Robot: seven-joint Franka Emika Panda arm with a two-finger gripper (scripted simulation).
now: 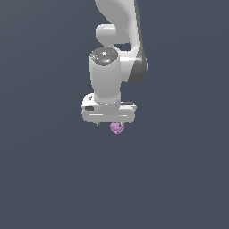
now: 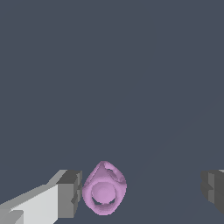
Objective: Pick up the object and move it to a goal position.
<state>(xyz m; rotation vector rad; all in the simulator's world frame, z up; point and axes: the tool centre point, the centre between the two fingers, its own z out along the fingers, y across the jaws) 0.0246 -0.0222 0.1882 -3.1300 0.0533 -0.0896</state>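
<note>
Gripper point(image 2: 142, 192) is standing wide open w/ the object point(image 2: 104, 189), a lumpy pink-purple ball, sitting betw. the fingers point(image 2: 68, 194), just beside one pad, well apart from the other. Ext. view: object point(image 1: 117, 128) is peeking out directly under gripper point(image 1: 108, 121).

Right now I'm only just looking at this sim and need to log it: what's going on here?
A white Franka arm is working on a small lumpy pink-purple ball. In the wrist view the gripper is open, with the ball between the fingers, close beside one and well apart from the other. In the exterior view the ball sits just under the white hand. Whether it rests on the dark grey surface can't be told. No goal marker shows.
</note>
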